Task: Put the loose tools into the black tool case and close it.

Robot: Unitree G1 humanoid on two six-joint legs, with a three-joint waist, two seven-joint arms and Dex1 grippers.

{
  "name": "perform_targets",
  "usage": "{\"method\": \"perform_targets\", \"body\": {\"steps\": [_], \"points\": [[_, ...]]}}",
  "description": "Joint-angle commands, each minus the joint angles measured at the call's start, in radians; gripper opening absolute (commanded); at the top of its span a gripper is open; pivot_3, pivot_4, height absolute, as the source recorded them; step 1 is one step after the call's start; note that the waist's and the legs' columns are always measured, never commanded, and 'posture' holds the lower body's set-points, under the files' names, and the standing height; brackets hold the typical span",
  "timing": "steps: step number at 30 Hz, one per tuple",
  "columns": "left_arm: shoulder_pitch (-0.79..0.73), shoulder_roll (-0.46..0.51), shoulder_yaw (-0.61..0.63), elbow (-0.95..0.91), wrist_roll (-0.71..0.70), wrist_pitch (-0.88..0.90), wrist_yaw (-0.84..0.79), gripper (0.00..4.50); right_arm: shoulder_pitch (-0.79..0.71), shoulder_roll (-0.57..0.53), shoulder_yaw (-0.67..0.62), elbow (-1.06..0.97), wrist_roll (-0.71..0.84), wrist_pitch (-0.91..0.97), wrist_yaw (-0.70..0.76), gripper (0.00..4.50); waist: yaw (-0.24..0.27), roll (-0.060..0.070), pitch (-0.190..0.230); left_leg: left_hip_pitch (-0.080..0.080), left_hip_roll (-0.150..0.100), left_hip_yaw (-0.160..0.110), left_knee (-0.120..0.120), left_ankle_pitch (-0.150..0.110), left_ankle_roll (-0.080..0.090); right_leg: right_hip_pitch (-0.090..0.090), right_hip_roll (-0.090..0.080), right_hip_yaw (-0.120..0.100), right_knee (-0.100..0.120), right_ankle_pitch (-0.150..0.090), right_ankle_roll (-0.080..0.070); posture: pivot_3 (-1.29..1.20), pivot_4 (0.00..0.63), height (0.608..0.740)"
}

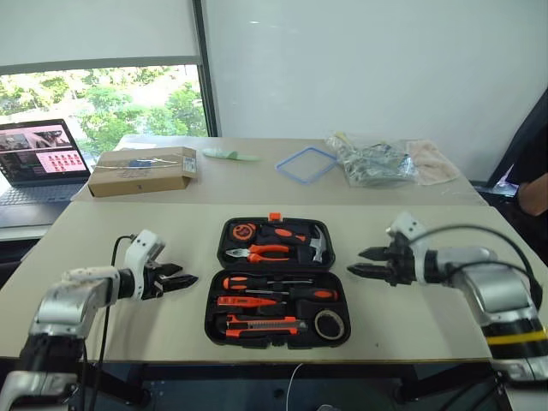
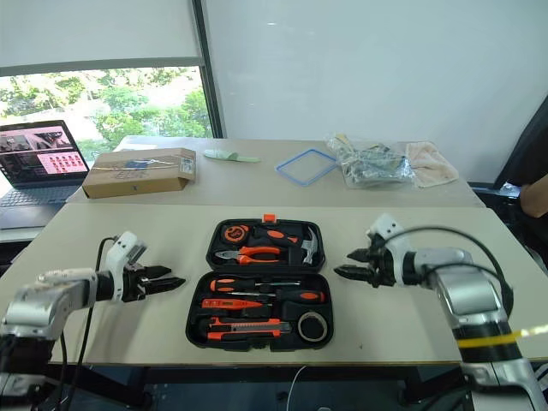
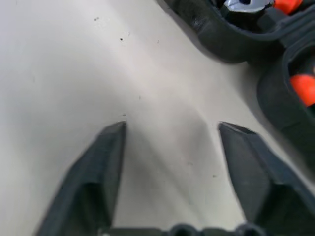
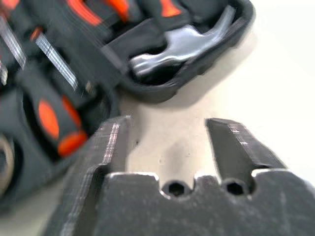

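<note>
The black tool case (image 1: 212,310) lies open in the middle of the near table, its lid half on the far side. In the near half lie two screwdrivers (image 1: 257,282) (image 1: 312,294), a slim orange tester pen (image 1: 248,301), the utility knife (image 1: 261,325) and a grey tape roll (image 1: 329,324). My left gripper (image 1: 181,276) hovers open to the left of the case with nothing between its fingers. My right gripper (image 1: 356,260) is open and empty to the case's right. The left wrist view has the left gripper (image 3: 171,129) over bare table by the case's edge (image 3: 231,46).
Pliers (image 1: 267,252) and a hammer (image 1: 317,244) sit in the lid half. On the far table are a cardboard box (image 1: 142,170), a blue frame (image 1: 306,163) and a plastic bag (image 1: 377,163). A laptop (image 1: 38,158) stands at far left; a person's arm (image 1: 533,193) is at the right edge.
</note>
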Motion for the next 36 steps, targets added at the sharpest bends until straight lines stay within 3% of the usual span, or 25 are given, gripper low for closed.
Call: {"method": "perform_targets", "body": {"steps": [1, 6, 14, 18, 22, 28, 30, 33, 36], "points": [[-0.167, -0.04, 0.007, 0.028, -0.056, 0.198, 0.06, 3.76, -0.155, 0.048, 0.019, 0.057, 0.037, 0.264, -0.09, 4.44, 0.002, 0.0, 0.0, -0.001, 0.0, 0.0, 0.0, 0.0, 0.0, 0.0, 0.0, 0.0, 0.0, 0.0, 0.0, 0.0, 0.15, 0.74], [-0.281, -0.112, -0.047, 0.089, -0.017, 0.255, 0.142, 3.76, -0.294, 0.13, 0.053, 0.229, 0.005, 0.318, -0.184, 4.44, 0.004, 0.0, 0.0, -0.001, -0.005, -0.001, 0.0, 0.0, 0.0, 0.0, -0.001, 0.0, 0.0, 0.0, 0.001, 0.0, 0.15, 0.74], [-0.299, -0.134, -0.12, 0.11, 0.012, 0.256, 0.179, 3.76, -0.343, 0.154, 0.153, 0.349, -0.043, 0.266, -0.216, 4.44, -0.009, 0.0, 0.0, -0.005, -0.011, 0.0, -0.005, 0.001, -0.001, -0.009, -0.004, -0.001, 0.0, -0.001, 0.002, 0.0, 0.15, 0.74], [-0.297, -0.13, -0.121, 0.102, 0.011, 0.263, 0.179, 3.76, -0.356, 0.16, 0.167, 0.393, -0.06, 0.25, -0.227, 3.41, -0.013, 0.0, 0.0, -0.004, -0.01, 0.0, -0.006, 0.002, -0.003, -0.008, -0.004, -0.001, 0.0, -0.001, 0.002, 0.0, 0.15, 0.74], [-0.296, -0.129, -0.124, 0.102, 0.014, 0.266, 0.187, 2.77, -0.369, 0.167, 0.174, 0.439, -0.071, 0.231, -0.238, 2.02, -0.012, 0.0, 0.0, -0.003, -0.009, 0.0, -0.005, 0.003, -0.003, -0.007, -0.004, -0.001, 0.0, -0.001, 0.002, 0.0, 0.15, 0.74], [-0.296, -0.148, -0.09, 0.105, 0.005, 0.268, 0.216, 0.59, -0.381, 0.176, 0.171, 0.471, -0.071, 0.219, -0.236, 0.03, -0.009, 0.0, 0.0, 0.003, -0.009, 0.0, -0.004, 0.004, -0.002, 0.0, -0.005, 0.0, 0.002, -0.001, 0.002, 0.0, 0.15, 0.74], [-0.288, -0.159, -0.064, 0.096, -0.009, 0.261, 0.222, 0.07, -0.377, 0.19, 0.138, 0.457, -0.052, 0.199, -0.241, 0.0, -0.006, 0.0, 0.0, 0.006, -0.009, -0.001, -0.004, 0.004, -0.001, 0.004, -0.006, 0.0, 0.002, 0.0, 0.002, 0.0, 0.15, 0.74], [-0.27, -0.19, 0.01, 0.086, -0.041, 0.227, 0.252, 0.07, -0.345, 0.208, 0.071, 0.375, -0.002, 0.089, -0.201, 0.0, -0.005, 0.0, 0.0, 0.006, -0.009, -0.001, -0.003, 0.005, -0.001, 0.003, -0.006, 0.0, 0.002, 0.0, 0.002, 0.0, 0.15, 0.74], [-0.221, -0.246, 0.115, 0.05, -0.078, 0.01, 0.236, 0.07, -0.271, 0.186, 0.057, 0.276, -0.027, -0.182, -0.153, 0.0, -0.005, 0.0, 0.0, 0.003, -0.009, -0.001, -0.004, 0.005, -0.001, 0.0, -0.006, 0.0, 0.003, 0.0, 0.002, 0.0, 0.15, 0.74]]}}
